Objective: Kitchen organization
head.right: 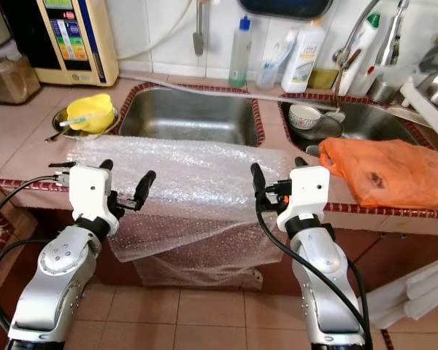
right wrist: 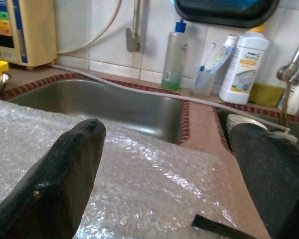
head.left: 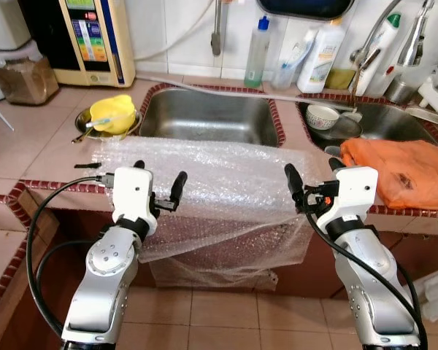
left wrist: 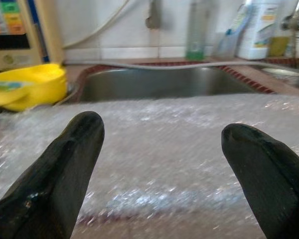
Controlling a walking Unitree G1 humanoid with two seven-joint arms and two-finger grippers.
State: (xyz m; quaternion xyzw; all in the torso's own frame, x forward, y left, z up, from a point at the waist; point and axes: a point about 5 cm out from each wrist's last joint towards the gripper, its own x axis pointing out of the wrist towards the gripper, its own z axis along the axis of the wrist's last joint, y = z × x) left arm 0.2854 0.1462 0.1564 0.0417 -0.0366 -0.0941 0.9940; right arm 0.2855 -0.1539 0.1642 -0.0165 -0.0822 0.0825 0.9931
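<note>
A clear sheet of bubble wrap [head.left: 212, 171] lies along the front of the tiled counter and hangs over its edge toward the floor. My left gripper [head.left: 159, 177] is open just in front of the sheet's left part, nothing between its fingers. My right gripper [head.left: 314, 173] is open at the sheet's right end, also holding nothing. In the left wrist view the gripper [left wrist: 163, 127] points across the bubble wrap [left wrist: 154, 169] toward the left sink. In the right wrist view the gripper [right wrist: 170, 127] sits low over the bubble wrap [right wrist: 139, 194].
Behind the sheet is the steel left sink [head.left: 204, 117]. The right sink [head.left: 379, 120] holds a bowl [head.left: 323, 117]. A yellow bowl [head.left: 113, 113] sits in a metal dish at the left. An orange plastic bag [head.left: 398, 164] lies at the right. Bottles [head.left: 320, 55] and a microwave oven [head.left: 87, 36] line the back wall.
</note>
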